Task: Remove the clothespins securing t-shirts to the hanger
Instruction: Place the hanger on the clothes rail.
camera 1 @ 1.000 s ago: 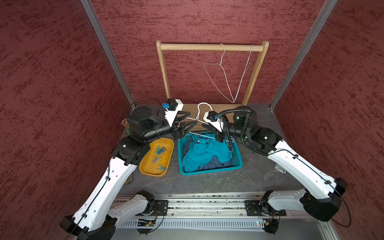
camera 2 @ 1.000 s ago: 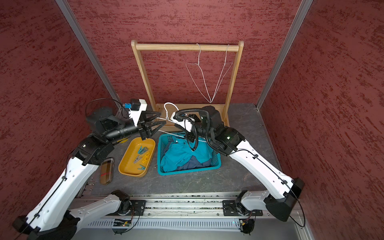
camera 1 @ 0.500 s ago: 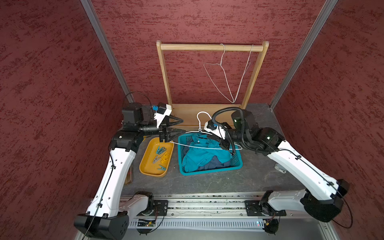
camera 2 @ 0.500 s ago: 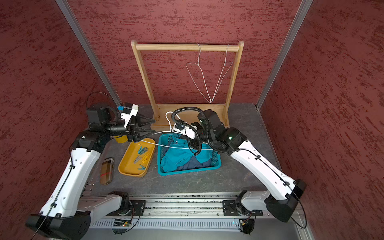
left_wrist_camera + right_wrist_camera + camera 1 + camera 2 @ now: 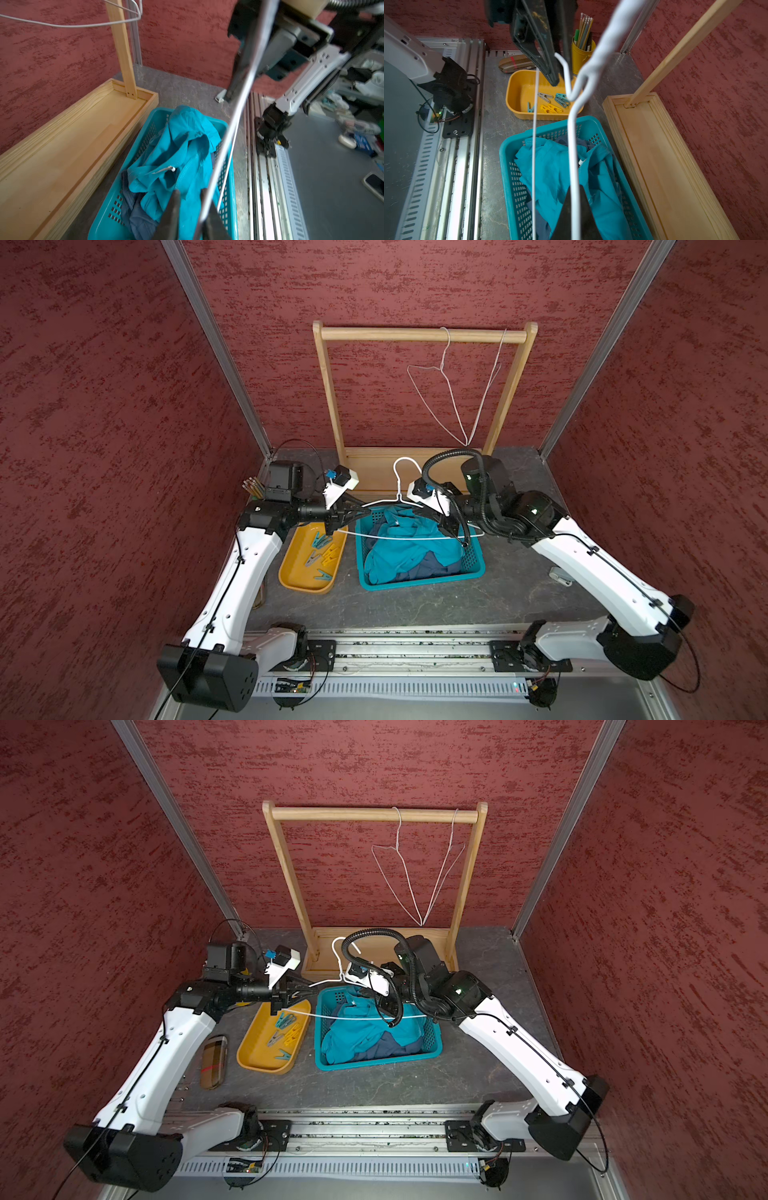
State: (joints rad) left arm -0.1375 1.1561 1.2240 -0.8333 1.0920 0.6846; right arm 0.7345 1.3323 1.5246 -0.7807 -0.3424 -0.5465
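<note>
A bare white wire hanger (image 5: 399,536) (image 5: 353,1017) lies level above the teal basket (image 5: 419,583), held at one end. My left gripper (image 5: 363,512) (image 5: 191,193) is closing on its left shoulder wire (image 5: 228,133). My right gripper (image 5: 419,512) (image 5: 575,189) is shut on the right shoulder wire (image 5: 573,145). The t-shirts (image 5: 407,547) (image 5: 556,172), bright teal over darker blue, are crumpled in the basket. Several teal, grey and yellow clothespins (image 5: 322,549) (image 5: 552,101) lie in the yellow tray (image 5: 299,577), left of the basket.
A wooden rack (image 5: 424,334) stands at the back with two empty wire hangers (image 5: 453,406) on its bar. A yellow pencil cup (image 5: 580,56) sits behind the tray. A plaid case (image 5: 214,1060) lies near the left arm, and a small white object (image 5: 559,574) is by the right arm.
The left gripper went out over the yellow tray while open, came back right to the hanger and began closing on its left shoulder. The right gripper kept its hold and lowered the hanger.
</note>
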